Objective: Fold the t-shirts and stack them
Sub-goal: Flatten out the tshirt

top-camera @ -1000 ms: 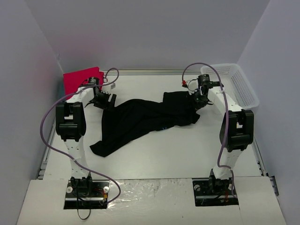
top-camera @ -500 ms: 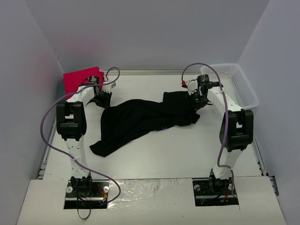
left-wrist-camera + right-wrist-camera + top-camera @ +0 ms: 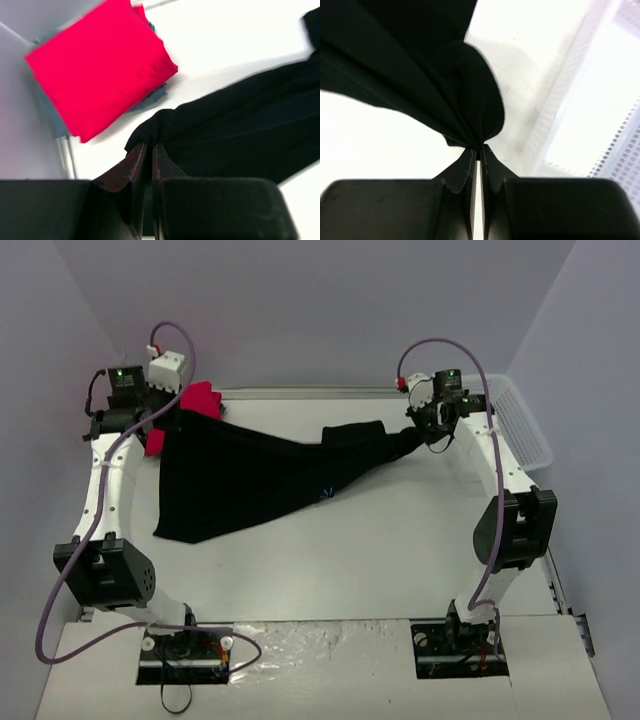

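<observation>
The black t-shirt (image 3: 250, 475) hangs stretched between my two grippers above the table, its lower part draping toward the front left. My left gripper (image 3: 172, 420) is raised at the back left, shut on one corner of the black t-shirt (image 3: 235, 135), pinched at the fingertips (image 3: 140, 150). At the back right my right gripper (image 3: 428, 432) is shut on a bunched end of the same shirt (image 3: 420, 65). Behind the left gripper lies the folded red-pink t-shirt (image 3: 100, 65) on top of the teal-blue t-shirt (image 3: 150, 97); only slivers of red (image 3: 200, 398) show from above.
A white mesh basket (image 3: 522, 425) stands along the right wall, close beside my right gripper; its wall (image 3: 565, 95) shows in the right wrist view. Grey walls close in the left, back and right sides.
My left gripper shut on the black t-shirt's corner and rose up and to the left. The right gripper lifted too. The shirt went from a crumpled heap to a stretched, hanging sheet.
</observation>
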Robot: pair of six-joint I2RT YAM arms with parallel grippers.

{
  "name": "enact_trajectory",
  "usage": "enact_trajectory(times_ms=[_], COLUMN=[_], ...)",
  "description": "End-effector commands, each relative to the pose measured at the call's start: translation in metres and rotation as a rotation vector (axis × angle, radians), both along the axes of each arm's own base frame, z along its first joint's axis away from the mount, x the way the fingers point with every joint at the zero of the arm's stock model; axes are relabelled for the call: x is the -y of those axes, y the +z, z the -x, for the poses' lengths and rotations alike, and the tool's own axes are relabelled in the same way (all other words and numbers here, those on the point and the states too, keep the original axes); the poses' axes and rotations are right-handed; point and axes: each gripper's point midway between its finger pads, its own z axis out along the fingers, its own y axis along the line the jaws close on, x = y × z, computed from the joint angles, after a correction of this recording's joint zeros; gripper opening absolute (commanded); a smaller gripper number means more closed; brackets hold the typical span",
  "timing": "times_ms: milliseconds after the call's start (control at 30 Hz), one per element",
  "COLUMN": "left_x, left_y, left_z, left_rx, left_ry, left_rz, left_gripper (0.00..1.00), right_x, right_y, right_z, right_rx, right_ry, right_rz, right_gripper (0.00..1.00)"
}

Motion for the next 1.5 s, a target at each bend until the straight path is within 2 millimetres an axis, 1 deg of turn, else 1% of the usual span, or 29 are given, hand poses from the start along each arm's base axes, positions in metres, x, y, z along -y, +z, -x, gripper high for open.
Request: enact_trajectory(times_ms=[0, 33, 100, 133, 167, 200, 233, 267, 300, 333, 367, 400, 433, 467, 500, 533, 567, 600, 667, 700, 733, 800, 833, 933, 1067, 1100, 1167, 1300, 1467], left_x=[-0.006, -0.007, -0.002, 0.001, 0.007, 0.011, 0.015, 0.019, 0.027, 0.03, 0.034, 0.046, 0.051, 0.056, 0.063, 0.066, 0.069, 0.072, 0.071, 0.069, 0.068, 0.064, 0.063, 0.065, 0.065, 0.065, 0.062, 0.058, 0.044], left_y=[0.032, 0.045, 0.039, 0.043, 0.03, 0.03, 0.023, 0.016, -0.001, -0.01, -0.021, -0.043, -0.052, -0.06, -0.074, -0.077, -0.08, -0.082, -0.082, -0.081, -0.081, -0.079, -0.08, -0.088, -0.115, -0.127, -0.144, -0.163, -0.177], left_z=[0.031, 0.043, 0.059, 0.074, 0.083, 0.099, 0.108, 0.117, 0.136, 0.145, 0.155, 0.18, 0.192, 0.205, 0.226, 0.233, 0.242, 0.252, 0.253, 0.248, 0.243, 0.22, 0.214, 0.188, 0.163, 0.159, 0.153, 0.152, 0.157], left_rx=[0.049, 0.081, 0.066, 0.065, 0.035, 0.027, 0.007, -0.008, -0.057, -0.073, -0.104, -0.194, -0.212, -0.254, -0.334, -0.344, -0.367, -0.403, -0.406, -0.391, -0.385, -0.325, -0.325, -0.307, -0.358, -0.395, -0.441, -0.513, -0.558], left_ry=[0.036, 0.04, 0.009, -0.006, -0.041, -0.066, -0.095, -0.143, -0.194, -0.26, -0.301, -0.382, -0.49, -0.54, -0.598, -0.658, -0.693, -0.723, -0.729, -0.724, -0.69, -0.639, -0.601, -0.554, -0.532, -0.532, -0.52, -0.518, -0.508], left_rz=[-0.035, -0.038, -0.042, -0.039, -0.036, -0.035, -0.033, -0.053, -0.036, -0.068, -0.069, -0.032, -0.068, -0.057, -0.038, -0.046, -0.045, -0.041, -0.053, -0.068, -0.066, -0.095, -0.08, -0.046, -0.015, 0.0, 0.019, 0.041, 0.007], left_gripper=[0.02, 0.03, 0.02, 0.02, 0.02, 0.02, 0.02, 0.02, 0.02, 0.02, 0.03, 0.09, 0.27, 0.33, 0.34, 0.36, 0.42, 0.5, 0.59, 0.62, 0.65, 0.71, 0.74, 0.78, 0.78, 0.78, 0.78, 0.75, 0.71], right_x=[0.011, 0.011, 0.011, 0.011, 0.011, 0.012, 0.013, 0.014, 0.015, 0.016, 0.016, 0.017, 0.016, 0.016, 0.016, 0.015, 0.015, 0.012, 0.01, 0.007, 0.006, 0.005, 0.006, 0.005, 0.009, 0.009, 0.01, 0.011, 0.01], right_y=[0.064, 0.071, 0.074, 0.082, 0.073, 0.075, 0.071, 0.055, 0.049, 0.044, 0.028, 0.023, 0.016, 0.008, -0.003, -0.007, -0.01, -0.016, -0.019, -0.02, -0.018, -0.02, -0.018, -0.019, -0.024, -0.026, -0.031, -0.04, -0.049], right_z=[0.008, 0.013, 0.021, 0.028, 0.035, 0.041, 0.047, 0.055, 0.061, 0.067, 0.075, 0.079, 0.083, 0.087, 0.093, 0.095, 0.097, 0.1, 0.1, 0.1, 0.098, 0.096, 0.093, 0.09, 0.089, 0.089, 0.09, 0.091, 0.088], right_rx=[0.14, 0.155, 0.163, 0.181, 0.161, 0.166, 0.155, 0.118, 0.104, 0.092, 0.05, 0.037, 0.02, -0.002, -0.032, -0.045, -0.054, -0.074, -0.083, -0.09, -0.084, -0.093, -0.089, -0.091, -0.106, -0.112, -0.125, -0.149, -0.176], right_ry=[-0.033, -0.032, -0.022, -0.013, -0.009, -0.001, 0.003, 0.008, 0.013, 0.018, 0.023, 0.028, 0.03, 0.036, 0.039, 0.043, 0.048, 0.055, 0.056, 0.059, 0.058, 0.055, 0.049, 0.038, 0.019, 0.018, 0.016, 0.017, 0.014], right_rz=[0.013, 0.01, 0.01, 0.004, 0.009, 0.013, 0.018, 0.025, 0.032, 0.035, 0.039, 0.041, 0.041, 0.037, 0.039, 0.038, 0.034, 0.022, 0.008, -0.005, -0.009, -0.015, -0.014, -0.015, -0.003, -0.001, 0.006, 0.011, 0.008], right_gripper=[0.0, 0.0, 0.0, 0.0, 0.0, 0.0, 0.0, 0.0, 0.0, 0.0, 0.0, 0.0, 0.0, 0.0, 0.0, 0.01, 0.05, 0.22, 0.31, 0.43, 0.48, 0.5, 0.51, 0.56, 0.58, 0.59, 0.59, 0.6, 0.6])
